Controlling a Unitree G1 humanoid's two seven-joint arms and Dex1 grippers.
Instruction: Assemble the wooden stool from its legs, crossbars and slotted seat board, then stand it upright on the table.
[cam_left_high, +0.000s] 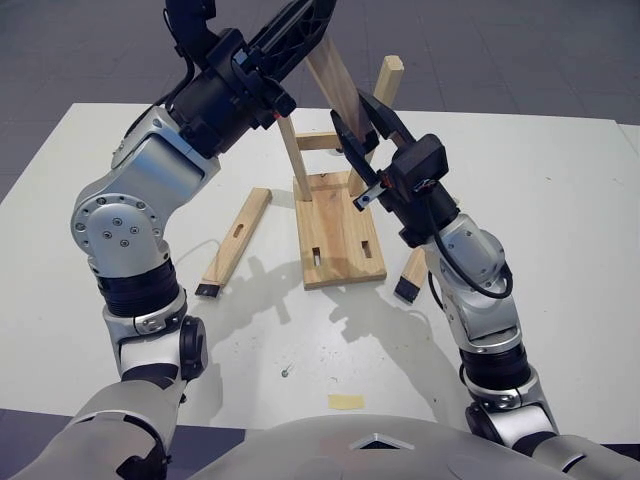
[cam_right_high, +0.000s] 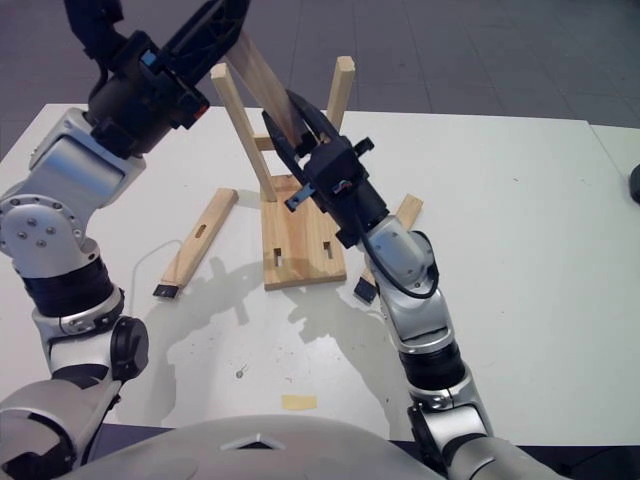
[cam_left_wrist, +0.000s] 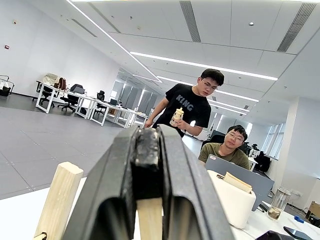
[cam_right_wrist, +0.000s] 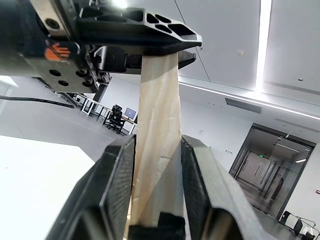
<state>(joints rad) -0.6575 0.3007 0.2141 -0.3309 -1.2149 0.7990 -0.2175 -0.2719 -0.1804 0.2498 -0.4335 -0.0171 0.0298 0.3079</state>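
Note:
A wooden crossbar (cam_left_high: 345, 92) hangs slanted above the table, gripped at both ends. My left gripper (cam_left_high: 312, 32) is shut on its upper end; the wood shows between its fingers (cam_left_wrist: 150, 220). My right gripper (cam_left_high: 366, 126) is shut on the lower part, one finger pressed on either side of the crossbar (cam_right_wrist: 159, 150). Below lies the slotted seat board (cam_left_high: 337, 235), flat on the table. At its far end two legs (cam_left_high: 293, 148) joined by a crossbar (cam_left_high: 320, 140) stand tilted; the second leg (cam_left_high: 388, 78) rises behind my right gripper.
One loose leg (cam_left_high: 238, 238) lies flat to the left of the seat board. Another wooden piece with a black foot (cam_left_high: 411, 274) lies under my right forearm. A scrap of tape (cam_left_high: 346, 402) and a small screw (cam_left_high: 286, 373) sit near the white table's front edge.

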